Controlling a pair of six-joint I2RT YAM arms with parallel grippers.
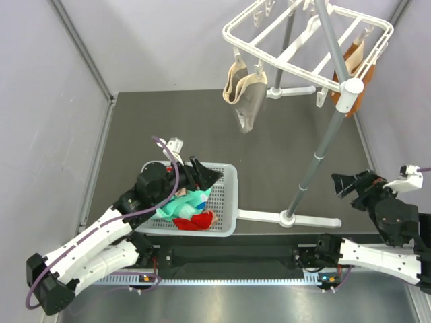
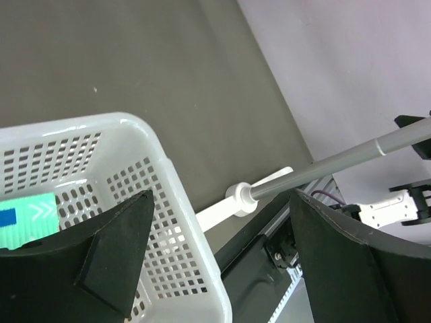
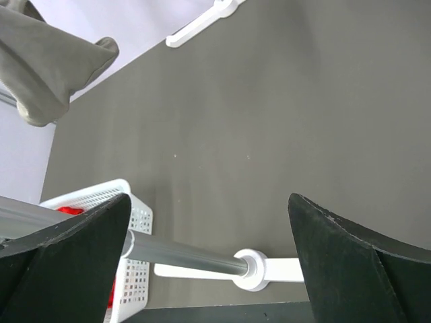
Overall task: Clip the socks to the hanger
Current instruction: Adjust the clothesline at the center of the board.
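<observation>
Socks (image 1: 188, 208), soft and light, lie bunched in the basket (image 1: 232, 195) under the wide-open left gripper (image 1: 204, 172); a cuff likely pinches best. Right gripper (image 1: 345, 183) gapes too.

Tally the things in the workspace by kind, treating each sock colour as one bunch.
Hanger: 1
Basket: 1
Beige sock bunch: 1
Orange-brown sock bunch: 1
Mint-green sock bunch: 1
Red sock bunch: 1
Total: 6
</observation>
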